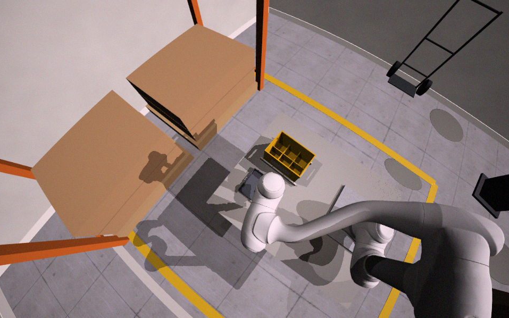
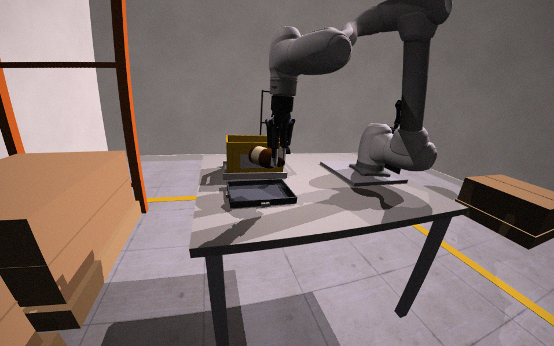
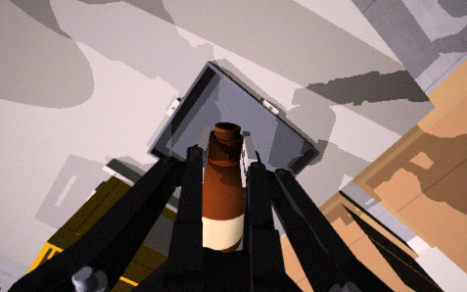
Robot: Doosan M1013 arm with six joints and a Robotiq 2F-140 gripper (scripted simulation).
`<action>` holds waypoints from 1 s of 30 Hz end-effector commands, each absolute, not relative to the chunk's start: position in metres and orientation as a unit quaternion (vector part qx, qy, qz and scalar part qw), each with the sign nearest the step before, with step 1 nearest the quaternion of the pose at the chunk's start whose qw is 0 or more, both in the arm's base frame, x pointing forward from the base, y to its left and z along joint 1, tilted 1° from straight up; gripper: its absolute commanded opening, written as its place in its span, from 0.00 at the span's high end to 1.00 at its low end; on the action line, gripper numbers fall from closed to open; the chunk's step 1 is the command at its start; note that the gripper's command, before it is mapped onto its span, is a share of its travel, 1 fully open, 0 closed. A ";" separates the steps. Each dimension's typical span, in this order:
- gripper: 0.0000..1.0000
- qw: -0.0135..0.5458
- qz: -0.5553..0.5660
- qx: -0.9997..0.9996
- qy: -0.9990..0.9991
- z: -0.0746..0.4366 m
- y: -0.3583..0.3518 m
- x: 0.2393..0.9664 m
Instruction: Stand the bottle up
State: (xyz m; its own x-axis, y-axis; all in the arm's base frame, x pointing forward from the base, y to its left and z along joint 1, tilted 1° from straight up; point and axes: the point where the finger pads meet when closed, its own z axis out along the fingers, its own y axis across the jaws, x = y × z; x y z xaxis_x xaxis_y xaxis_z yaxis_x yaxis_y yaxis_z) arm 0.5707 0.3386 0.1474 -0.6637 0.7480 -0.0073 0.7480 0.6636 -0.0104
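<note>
Standing crate: yellow, divided inside, upright behind the gripper in the exterior view.
Tray: dark, shallow, flat on the table, lower than the gripper.
Bottle: brown, cream label; lay nearly level in the gripper's grasp, raised above the tray, base to the left, neck slightly lower.
Gripper: black, pointed downward, fingers clamped on the bottle near its neck.
Mounting plate: grey, well right of the gripper.
</note>
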 end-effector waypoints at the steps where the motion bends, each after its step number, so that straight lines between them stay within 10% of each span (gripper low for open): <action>1: 0.90 0.001 -0.006 0.410 0.912 0.153 0.339 0.571; 30: 0.90 0.001 -0.006 0.410 0.912 0.185 0.339 0.571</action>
State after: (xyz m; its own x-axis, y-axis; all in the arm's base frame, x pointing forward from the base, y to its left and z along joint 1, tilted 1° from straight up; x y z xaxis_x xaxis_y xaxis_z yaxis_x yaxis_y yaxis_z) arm 0.5708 0.3390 0.1832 -0.6637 0.7480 -0.0073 0.7480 0.6636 -0.0104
